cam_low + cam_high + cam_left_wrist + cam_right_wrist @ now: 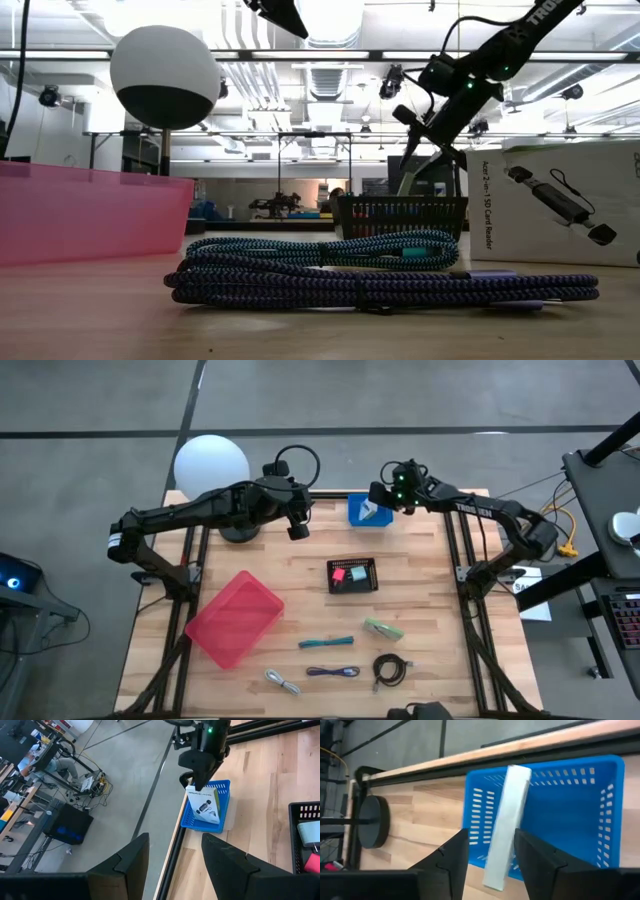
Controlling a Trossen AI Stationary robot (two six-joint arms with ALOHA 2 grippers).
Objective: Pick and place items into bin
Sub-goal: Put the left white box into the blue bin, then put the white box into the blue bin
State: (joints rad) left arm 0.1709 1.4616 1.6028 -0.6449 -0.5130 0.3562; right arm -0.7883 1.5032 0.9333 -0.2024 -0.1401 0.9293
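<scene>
White box (506, 825) stands between right jaws, over blue basket (570, 820).

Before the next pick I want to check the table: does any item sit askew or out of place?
Yes. The white box stands tilted in the blue basket, one end poking over its rim, under the right end effector. Nothing else stands out.

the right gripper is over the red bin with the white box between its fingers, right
Not the red bin. In the right wrist view the right gripper is over the blue basket, with the white box between its fingers, as you said.
</scene>
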